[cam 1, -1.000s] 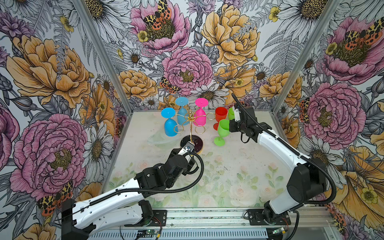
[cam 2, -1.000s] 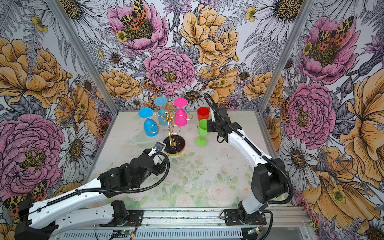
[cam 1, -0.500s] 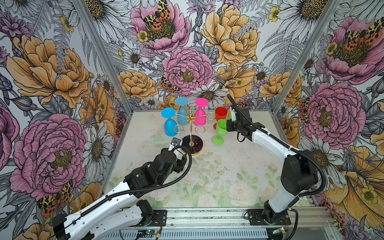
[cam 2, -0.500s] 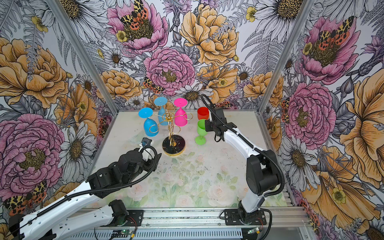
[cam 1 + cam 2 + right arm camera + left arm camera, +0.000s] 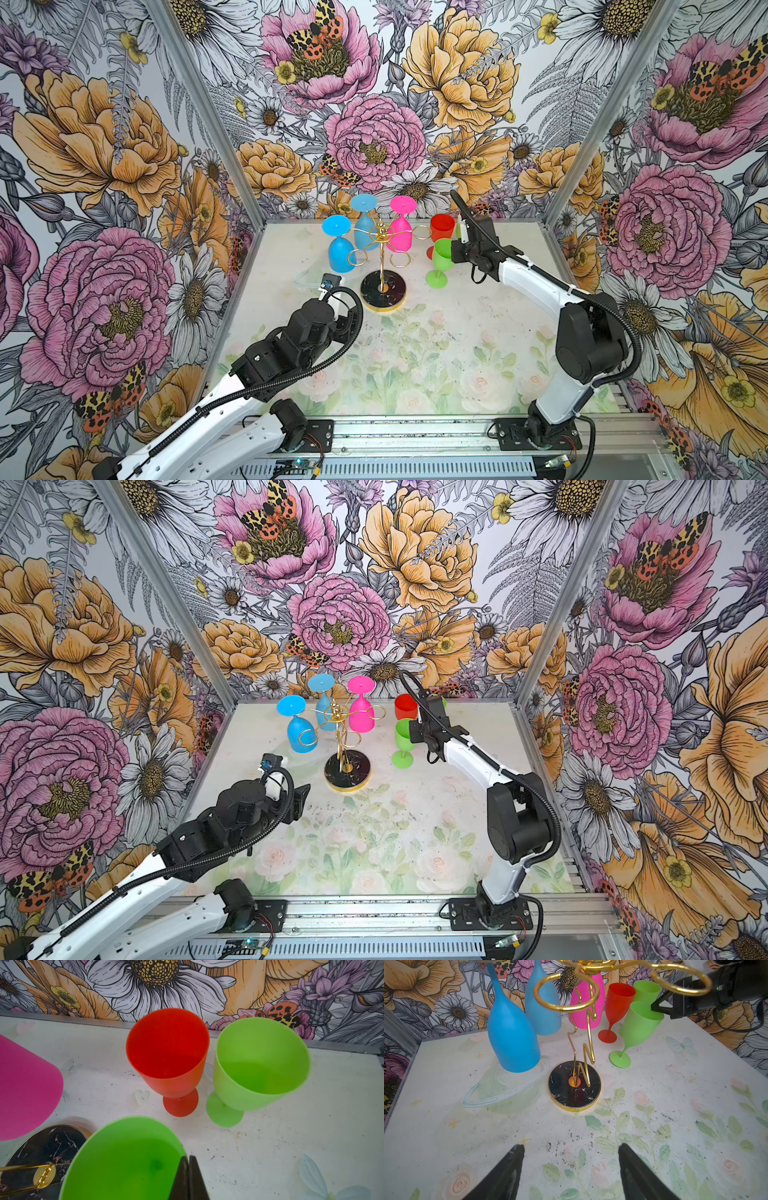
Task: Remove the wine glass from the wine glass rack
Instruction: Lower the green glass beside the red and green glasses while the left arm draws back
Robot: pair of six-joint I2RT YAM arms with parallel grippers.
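Note:
The gold wine glass rack (image 5: pixel 380 245) stands mid-table on its round black base (image 5: pixel 348 769) (image 5: pixel 574 1086). Upside down from its loops hang a blue (image 5: pixel 341 255), a light blue (image 5: pixel 365 232) and a pink wine glass (image 5: pixel 401 235). Right of the rack, my right gripper (image 5: pixel 455 249) (image 5: pixel 188 1164) is shut on the rim of a green wine glass (image 5: pixel 442 257) (image 5: pixel 124 1159), which tilts with its foot (image 5: pixel 620 1059) at the table. My left gripper (image 5: pixel 571 1149) (image 5: pixel 300 798) stands open and empty, high over the table in front and left of the base.
A red glass (image 5: pixel 441 227) (image 5: pixel 166 1053) and a second green glass (image 5: pixel 259 1064) stand upright near the back wall behind the held one. Flowered walls close the left, back and right. A metal rail (image 5: pixel 415 432) runs along the front.
My left gripper has drawn back leftward from the rack's base and opened a little wider. The right arm has shifted slightly, keeping hold of the green glass.

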